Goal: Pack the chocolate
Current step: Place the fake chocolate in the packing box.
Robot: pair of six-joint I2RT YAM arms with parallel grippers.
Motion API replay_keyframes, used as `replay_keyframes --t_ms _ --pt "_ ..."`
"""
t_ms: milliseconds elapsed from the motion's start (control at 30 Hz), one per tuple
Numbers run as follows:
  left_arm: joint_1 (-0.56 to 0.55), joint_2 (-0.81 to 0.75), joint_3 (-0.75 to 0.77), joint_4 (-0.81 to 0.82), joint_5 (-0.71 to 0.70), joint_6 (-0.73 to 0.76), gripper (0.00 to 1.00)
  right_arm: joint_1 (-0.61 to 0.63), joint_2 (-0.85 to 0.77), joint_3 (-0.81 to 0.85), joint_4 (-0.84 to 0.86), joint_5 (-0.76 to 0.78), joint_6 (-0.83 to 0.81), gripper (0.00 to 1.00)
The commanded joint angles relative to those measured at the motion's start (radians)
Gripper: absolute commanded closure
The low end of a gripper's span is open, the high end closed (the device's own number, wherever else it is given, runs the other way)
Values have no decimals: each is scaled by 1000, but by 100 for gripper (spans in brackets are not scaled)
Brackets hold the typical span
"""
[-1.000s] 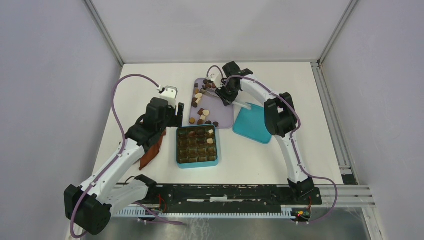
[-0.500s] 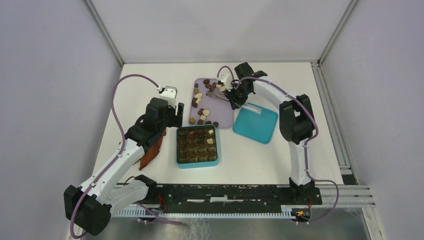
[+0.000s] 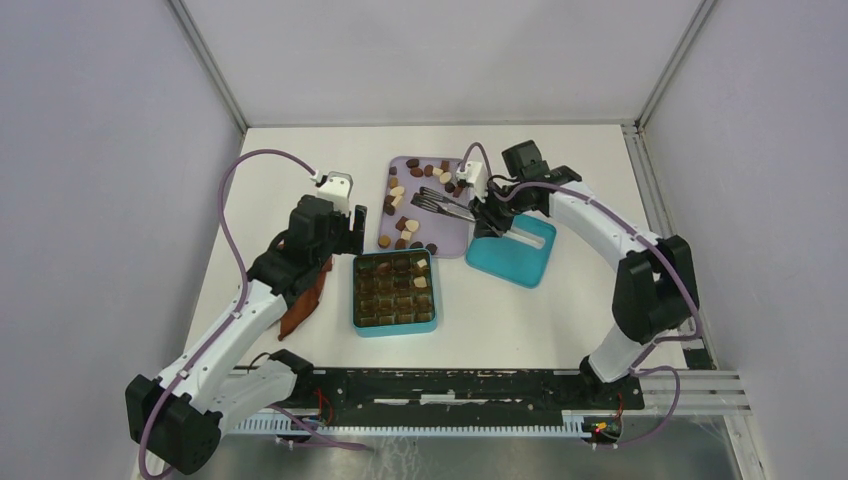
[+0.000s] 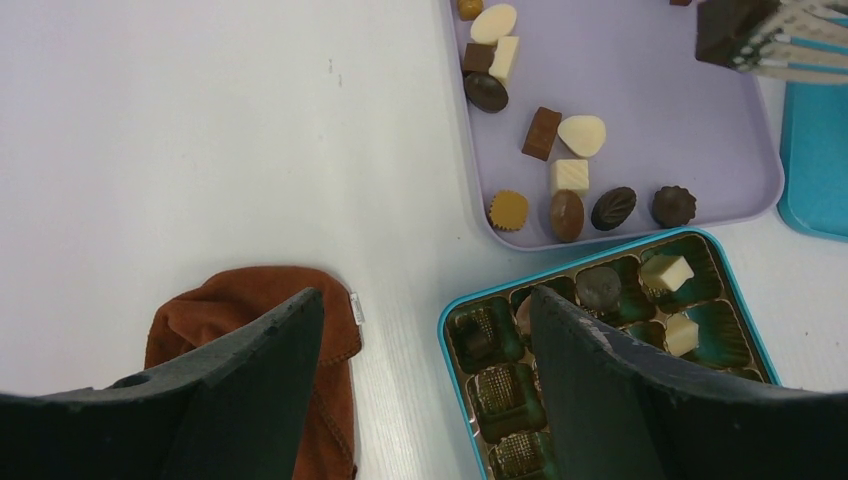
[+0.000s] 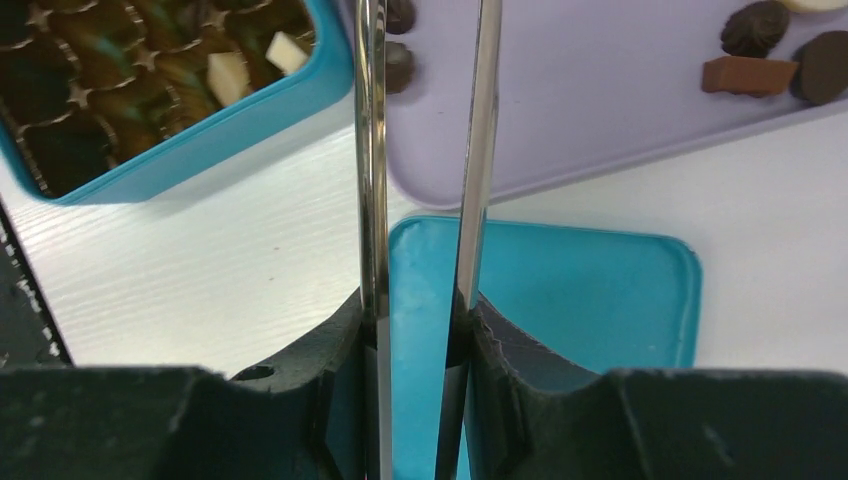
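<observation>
Near left, cloth (image 3: 300, 305): reddish-brown, crumpled on table (image 3: 560, 320).
Left fingers (image 3: 354, 222): wide apart, holding nothing, above table between cloth and box.
Teal box (image 3: 395, 324): near centre, gridded insert, few pieces in far-right cells.
Chocolate (image 3: 405, 225): mostly loose on lilac tray (image 3: 450, 235), just beyond box.
Right fingers (image 3: 483, 214): clamped on metal tongs (image 3: 445, 205), dark piece at tips over tray.
Teal lid (image 3: 515, 262): right of tray.

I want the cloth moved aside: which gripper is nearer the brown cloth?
Left. The left gripper hovers beside the cloth's far end; the right gripper is across the purple tray, above the teal lid.
</observation>
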Motion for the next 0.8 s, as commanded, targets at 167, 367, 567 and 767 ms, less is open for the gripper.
replay_keyframes --t_ms 167,367,567,767 --pt "5 -9 0 19 -8 35 19 33 -200 -181 41 -189 -137 82" --pt "6 -6 -1 19 -12 36 19 144 -236 -226 48 -128 -184 82" --pt "6 -5 -1 19 -15 36 19 255 -172 -206 37 -8 -195 81" --pt "6 -10 -3 19 -19 37 19 326 -123 -175 23 76 -198 80"
